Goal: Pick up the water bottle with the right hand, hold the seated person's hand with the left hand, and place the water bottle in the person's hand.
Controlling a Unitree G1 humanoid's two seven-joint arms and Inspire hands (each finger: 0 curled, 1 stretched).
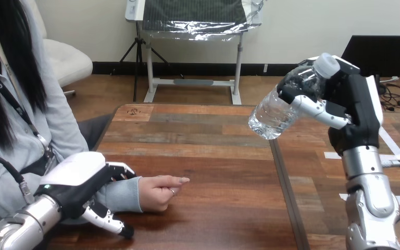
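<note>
Two robot hands are at work over the wooden table (213,156), well apart from each other. Up at the far right, the right hand (357,104) is raised clear of the tabletop with its fingers (312,107) wrapped round the neck end of the water bottle (278,112). That clear bottle hangs in the air, tilted, with its white cap (325,65) up toward the hand and its base pointing down and to the left, over the table's right half. Nothing else touches it. Down at the near left, the left hand (75,179) lies across the person's wrist (120,195), which is covered by a grey sleeve. Its fingers (121,169) are curled over the far side of the sleeve and its thumb (107,221) stands open on the near side, so the wrist sits between them, not yet clasped. Just beyond them, the person's hand (159,192) rests on the wood, loosely closed, one finger stretched toward the right. It holds nothing and sits low and far to the left of the bottle. Strips of white tape (333,155) lie on the table's right part, beside the right arm.
</note>
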